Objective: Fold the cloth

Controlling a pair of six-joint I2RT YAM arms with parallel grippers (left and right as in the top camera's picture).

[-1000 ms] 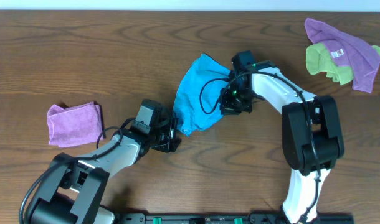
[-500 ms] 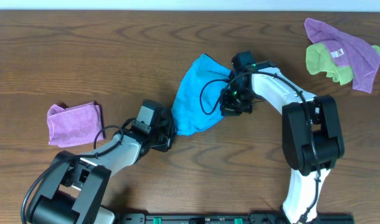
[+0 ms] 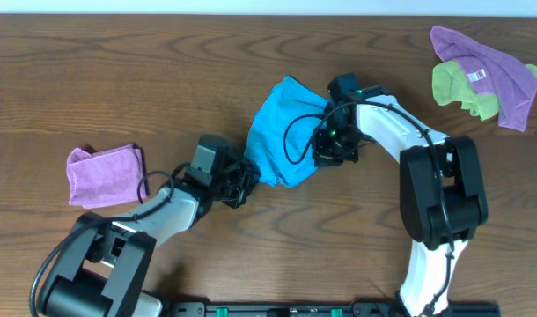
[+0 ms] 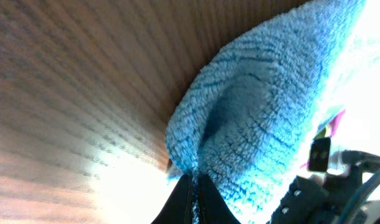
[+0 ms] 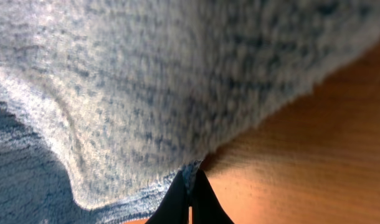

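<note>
Cloth point(image 3: 279, 132): held between both grippers; I judge no fold under way.
Left gripper point(image 3: 248, 174): pinching corner.
Right gripper point(image 3: 325, 143): pinching edge.

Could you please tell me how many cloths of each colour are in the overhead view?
1 sky-blue microfibre cloth
2 purple: folded purple cloth, crumpled purple cloth
1 lime-green cloth
Total: 4 cloths

even bright overhead light, left wrist view blown out at right, right wrist view soft and blurred
</note>
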